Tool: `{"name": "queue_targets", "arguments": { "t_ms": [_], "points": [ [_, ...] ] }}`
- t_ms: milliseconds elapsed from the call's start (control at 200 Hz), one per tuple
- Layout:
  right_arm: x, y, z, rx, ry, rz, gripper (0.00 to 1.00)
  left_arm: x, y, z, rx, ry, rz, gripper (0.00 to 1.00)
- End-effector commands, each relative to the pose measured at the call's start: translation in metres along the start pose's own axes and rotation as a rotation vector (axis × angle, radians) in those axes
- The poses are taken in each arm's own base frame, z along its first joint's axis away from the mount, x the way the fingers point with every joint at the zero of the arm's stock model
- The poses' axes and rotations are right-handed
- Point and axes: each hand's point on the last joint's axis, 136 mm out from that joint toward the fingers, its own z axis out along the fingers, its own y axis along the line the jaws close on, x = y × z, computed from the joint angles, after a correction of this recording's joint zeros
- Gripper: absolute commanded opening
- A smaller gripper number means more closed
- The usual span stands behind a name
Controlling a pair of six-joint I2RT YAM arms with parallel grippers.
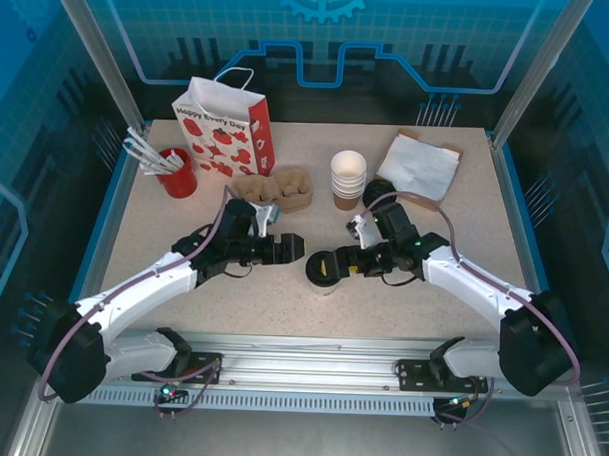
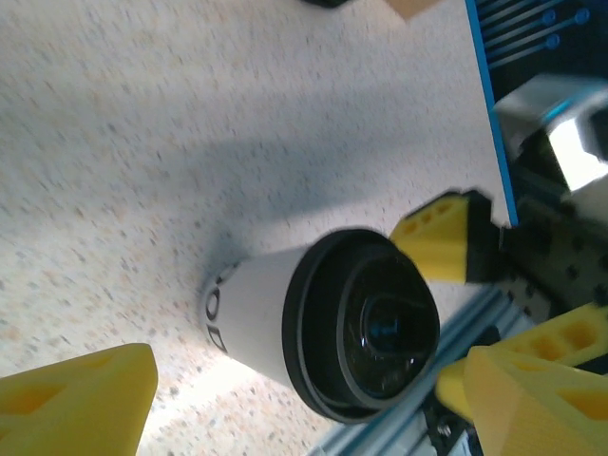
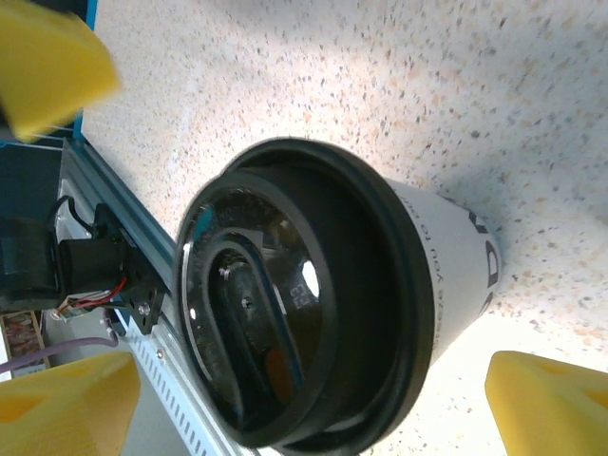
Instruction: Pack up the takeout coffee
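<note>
Far left: paper gift bag [image 1: 226,125] and red cup [image 1: 178,174] holding white sticks. The cardboard cup carrier [image 1: 276,189] is just right of them. Left claw [image 1: 289,247] is released, nothing between its pads, pointing right at the takeout coffee [image 1: 321,273]. The coffee stands upright mid-tabletop toward the near side, black lid up, long axis vertical. Right claw [image 1: 333,263] is also released. It comes in from the right with its yellow fingers [image 3: 551,399] spread either side of the cup body, and I see no contact. Right arm is nearer, so my call is it takes the grasp by closing across the cup wall below the lid. Bag and carrier lie far-left of the cup. Stack of lidless white cups [image 1: 348,176] and napkins [image 1: 419,164] sit at the back, near the centre and right of it.
</note>
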Motion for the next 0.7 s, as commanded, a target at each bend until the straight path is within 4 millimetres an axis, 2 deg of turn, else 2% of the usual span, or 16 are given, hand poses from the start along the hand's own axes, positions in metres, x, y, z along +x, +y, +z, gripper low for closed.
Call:
{"name": "queue_targets", "arguments": {
  "t_ms": [0, 150, 265, 470, 585, 605, 695],
  "points": [
    [-0.017, 0.004, -0.029, 0.028, -0.073, -0.041, 0.95, 0.022, -0.012, 0.013, 0.100, 0.107, -0.048, 0.86],
    [-0.027, -0.005, -0.053, 0.046, -0.128, -0.029, 0.95, 0.029, -0.013, 0.028, 0.109, 0.140, -0.062, 0.85],
    [-0.029, -0.011, -0.065, 0.054, -0.152, -0.015, 0.95, 0.034, -0.014, 0.039, 0.111, 0.160, -0.071, 0.78],
    [-0.029, -0.014, -0.070, 0.049, -0.160, -0.008, 0.95, 0.039, -0.016, 0.054, 0.112, 0.178, -0.078, 0.65],
    [-0.029, -0.015, -0.071, 0.047, -0.158, -0.006, 0.95, 0.041, -0.021, 0.060, 0.110, 0.180, -0.067, 0.63],
    [-0.036, -0.009, -0.076, 0.041, -0.177, -0.023, 0.95, 0.041, -0.022, 0.062, 0.109, 0.181, -0.064, 0.63],
    [-0.038, -0.007, -0.079, 0.040, -0.182, -0.027, 0.95, 0.041, -0.027, 0.068, 0.109, 0.179, -0.059, 0.62]
  ]
}}
